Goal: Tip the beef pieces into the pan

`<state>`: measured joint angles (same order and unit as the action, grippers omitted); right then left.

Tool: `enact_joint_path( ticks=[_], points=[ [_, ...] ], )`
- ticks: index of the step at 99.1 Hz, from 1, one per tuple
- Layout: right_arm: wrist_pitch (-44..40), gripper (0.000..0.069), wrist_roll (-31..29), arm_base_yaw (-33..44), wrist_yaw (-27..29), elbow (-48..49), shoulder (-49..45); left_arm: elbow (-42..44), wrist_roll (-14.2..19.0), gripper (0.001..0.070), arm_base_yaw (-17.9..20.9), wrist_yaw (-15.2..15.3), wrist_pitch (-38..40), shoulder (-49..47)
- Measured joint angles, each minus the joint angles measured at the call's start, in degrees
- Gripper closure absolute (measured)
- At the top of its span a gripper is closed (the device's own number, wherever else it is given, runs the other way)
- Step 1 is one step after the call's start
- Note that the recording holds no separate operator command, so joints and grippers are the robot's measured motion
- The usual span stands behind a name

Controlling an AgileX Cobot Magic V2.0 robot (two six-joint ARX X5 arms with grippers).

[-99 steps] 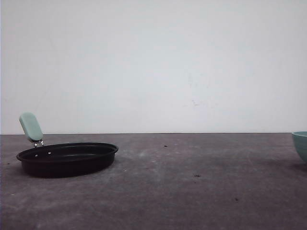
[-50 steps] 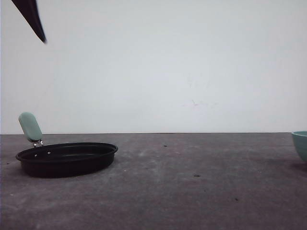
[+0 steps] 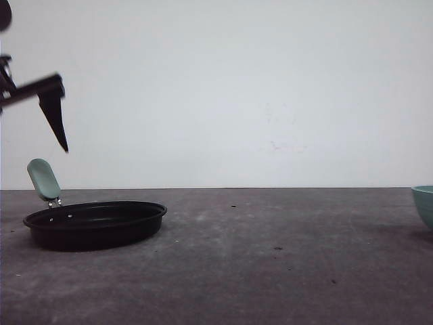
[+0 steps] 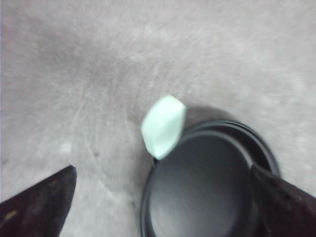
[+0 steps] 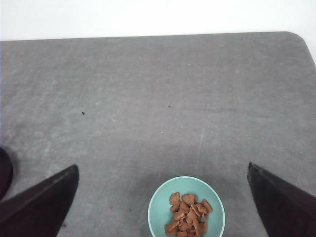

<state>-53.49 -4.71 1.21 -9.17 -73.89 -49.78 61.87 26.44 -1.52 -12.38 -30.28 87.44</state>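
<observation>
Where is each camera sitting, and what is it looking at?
Front view: low at the table's edge, facing the wall; sees the pan and the left tool above its handle.
Left wrist view: on the left arm, looking down at the pan, dark fingers at the corners.
Right wrist view: on the right arm, looking down at beef pieces in a bowl.
Front and left wrist views share the pan.

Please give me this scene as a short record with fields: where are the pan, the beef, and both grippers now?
pan: black pan on the grey table, empty, mint handle raised
beef pieces: heap inside the teal bowl, not poured
left gripper: open, above the pan, holding nothing
right gripper: open, above the bowl, holding nothing
</observation>
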Motion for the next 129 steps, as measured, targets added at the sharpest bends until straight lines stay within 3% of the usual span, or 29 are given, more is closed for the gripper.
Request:
enact_joint_path(
  ticks=[22,41,61,79,99,115,129],
  points=[
    [-4.0,0.0009,0.2,0.0,0.2,0.0,0.0,0.0,0.2,0.0046,-0.3,-0.2,4.1,6.2],
    [-7.3,0.0009,0.4,0.0,0.4,0.0,0.0,0.0,1.3,0.0178,-0.3,-0.2,8.0,9.1],
    [-8.5,0.0009,0.4,0.0,1.2,0.0,0.0,0.0,2.4,0.0217,-0.5,-0.5,9.7,11.1],
    [-8.4,0.0009,0.4,0.0,1.9,0.0,0.0,0.0,2.8,0.0368,-0.7,-0.4,10.3,11.2],
    [-8.4,0.0009,0.4,0.0,1.9,0.0,0.0,0.0,3.0,0.0418,-1.2,0.2,10.4,11.2],
    [-8.2,0.0009,0.7,0.0,1.9,0.0,0.0,0.0,2.9,0.0611,-1.7,0.2,10.4,11.2],
    [-8.0,0.0009,1.7,0.0,1.9,0.0,0.0,0.2,3.2,0.0633,-2.1,-0.2,11.0,11.2]
  ],
)
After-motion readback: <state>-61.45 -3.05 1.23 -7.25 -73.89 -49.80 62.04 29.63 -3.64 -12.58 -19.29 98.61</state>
